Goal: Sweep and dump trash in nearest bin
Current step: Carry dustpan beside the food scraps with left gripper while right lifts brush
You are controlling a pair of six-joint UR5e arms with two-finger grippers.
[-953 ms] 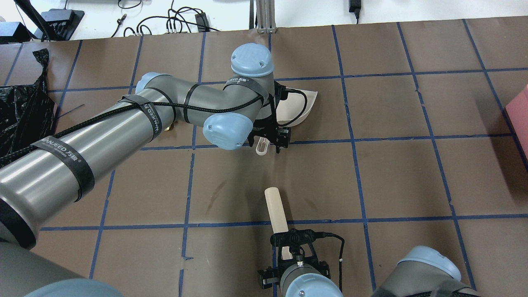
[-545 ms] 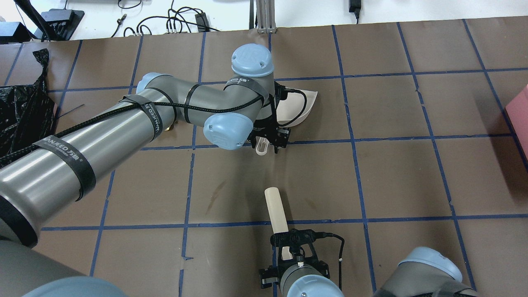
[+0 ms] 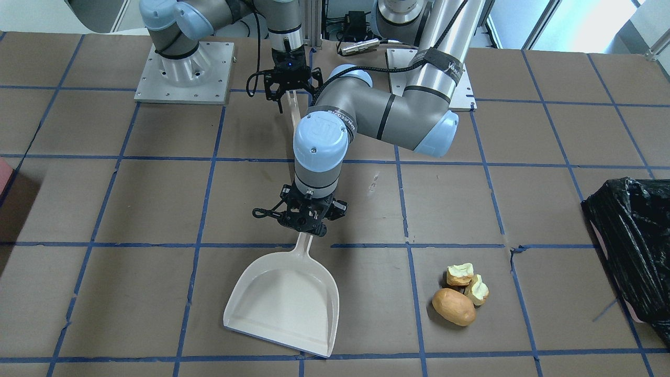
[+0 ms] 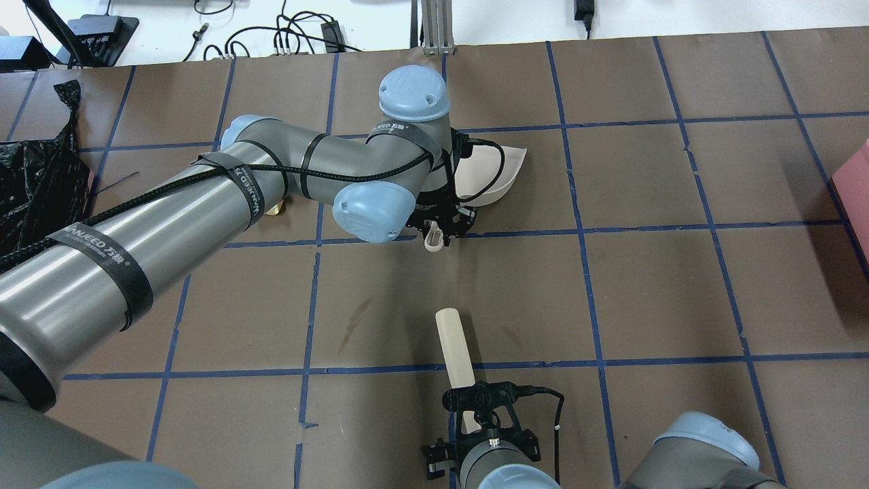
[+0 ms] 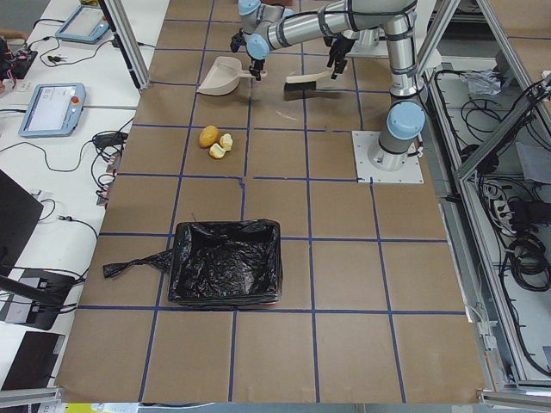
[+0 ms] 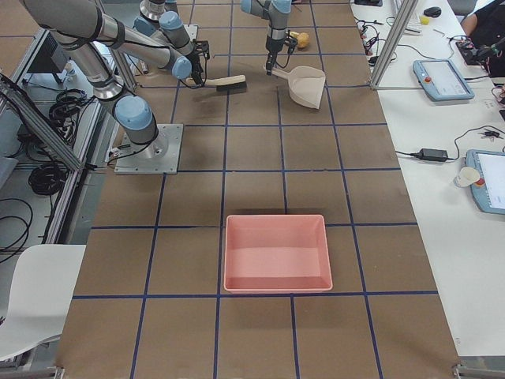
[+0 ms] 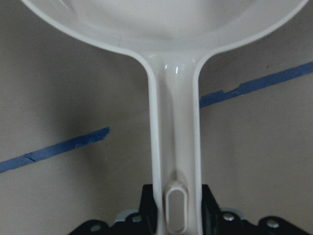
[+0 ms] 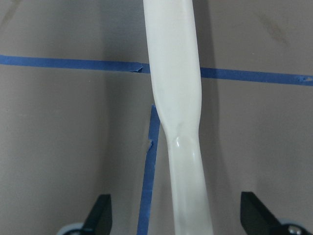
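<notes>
The trash, a tan potato-like lump and two pale bitten chunks, lies on the brown table; it also shows in the exterior left view. In the overhead view it is almost hidden under my left arm. The bin with the black bag stands at the table's left end. My left gripper is shut on the handle of a cream dustpan, whose pan lies beside the trash. My right gripper is open around the handle of a cream brush, its fingers apart from it.
A reddish box sits at the table's right end, its edge showing in the overhead view. Blue tape lines grid the brown table cover. Cables and devices lie beyond the far table edge. The arm bases stand behind the brush.
My left arm has shifted slightly, carrying the dustpan a little up and to the right in the overhead view. My right gripper has drawn back slightly along the brush handle.
</notes>
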